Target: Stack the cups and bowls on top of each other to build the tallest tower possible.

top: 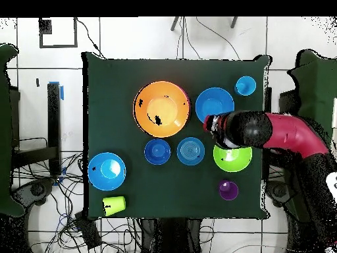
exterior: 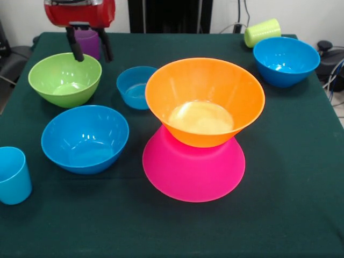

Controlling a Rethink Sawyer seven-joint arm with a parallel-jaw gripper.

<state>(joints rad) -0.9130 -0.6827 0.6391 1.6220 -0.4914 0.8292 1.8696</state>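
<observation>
- Fingers [exterior: 78, 47] first, from the front: my gripper [exterior: 90, 47] hangs well in from the table's far edge with its two black prongs spread apart and nothing between them, above the gap in front of the green bowl [exterior: 65, 79]. The purple cup [exterior: 89, 43] stands upright well behind them.
- Same view, the tower [exterior: 199, 129]: the big orange bowl [exterior: 204, 100] sits mouth-up on the pink bowl [exterior: 193, 172], which lies upside down on the green cloth [exterior: 290, 215].
- A small blue bowl [exterior: 134, 87] sits between the green one and the tower; a medium blue bowl [exterior: 85, 138] is nearer the camera, another blue bowl [exterior: 286, 61] is far off on the other side, with the yellow-green cup [exterior: 262, 32] tipped on its side behind it. The light-blue cup [exterior: 13, 175] stands at the picture's edge.
- From overhead, my arm [top: 289, 132] reaches in from the side, its head [top: 230, 129] over the gap between green bowl [top: 234, 160] and a blue bowl [top: 212, 103] (the prongs themselves are hidden under it).
- Two small bowls, dark blue [top: 157, 151] and lighter blue [top: 190, 151], sit touching or nearly so; I cannot quite tell.
</observation>
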